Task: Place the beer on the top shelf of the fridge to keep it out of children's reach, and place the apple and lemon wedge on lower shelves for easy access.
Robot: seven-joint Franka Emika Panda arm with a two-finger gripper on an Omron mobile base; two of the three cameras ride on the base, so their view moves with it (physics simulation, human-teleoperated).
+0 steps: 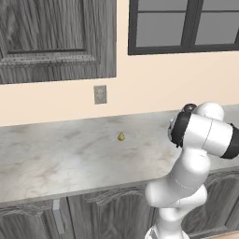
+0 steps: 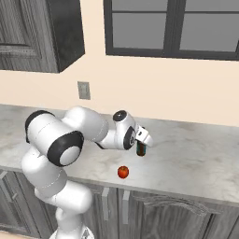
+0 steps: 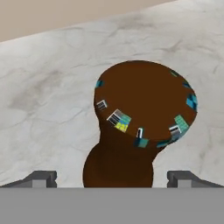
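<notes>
Three task items sit out on the marble counter [image 1: 70, 158], and the beer [image 3: 140, 127] is the one under the hand. In the hand view the brown bottle fills the middle, seen from above, neck nearest the camera, teal-blue label patches ringing the wide body. The two dark fingertips [image 3: 41, 178] stand far apart, one on each side of the neck, neither touching glass. So the gripper [image 3: 113, 179] is spread wide and holds nothing.

From the right base view the bottle stands upright on the counter, just its lower body with the blue label peeking out below the white hand [image 2: 140, 137]. The arm reaches forward from the lower left, elbow bent, wrist tipped down over the bottle.

The apple [image 2: 123, 172], small and glossy red, rests near the counter's front edge, near the bottle and a little closer to the robot, apart from it.

Over in the left base view the lemon wedge [image 1: 121, 136] sits alone mid-counter, a tiny pale yellow point, well clear of the arm's white shoulder.

Behind it all: a cream wall with a grey outlet plate [image 1: 100, 94], a dark-framed window [image 2: 172, 28], and dark wood upper cabinets [image 1: 51, 37]. Dark wood cabinet doors [image 2: 154, 214] run beneath the counter.
</notes>
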